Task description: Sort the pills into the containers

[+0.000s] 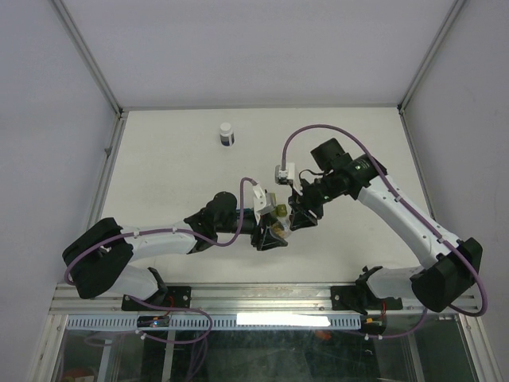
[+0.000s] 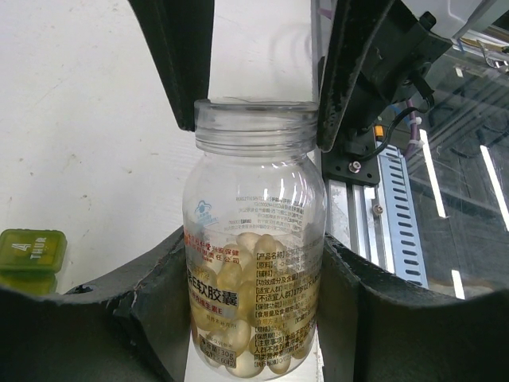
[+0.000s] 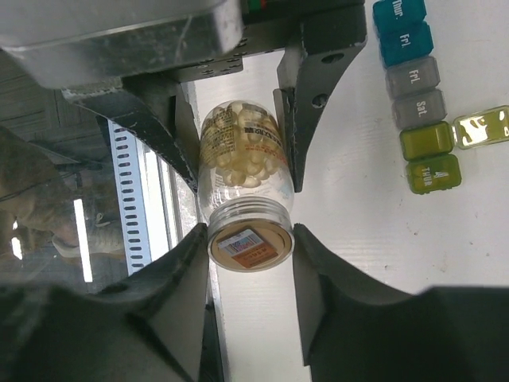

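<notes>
My left gripper (image 1: 270, 235) (image 2: 254, 318) is shut on the body of a clear, capped pill bottle (image 2: 254, 239) and holds it above the table. Several pale cream pills (image 2: 238, 274) (image 3: 242, 151) lie inside it. My right gripper (image 1: 298, 216) (image 3: 248, 247) grips the bottle's clear cap (image 3: 246, 215), with a finger against each side. A tan disc with a barcode label (image 3: 248, 245) shows at the mouth. The containers (image 3: 417, 91), a strip of teal, grey and green compartments, lie on the table beside the bottle. One green compartment (image 3: 427, 142) has its lid (image 3: 481, 127) open. A green end compartment (image 2: 30, 251) also shows.
A dark bottle with a white cap (image 1: 227, 134) stands at the back of the table. Grey walls close the table on the left, back and right. A metal rail (image 1: 262, 298) runs along the near edge between the arm bases.
</notes>
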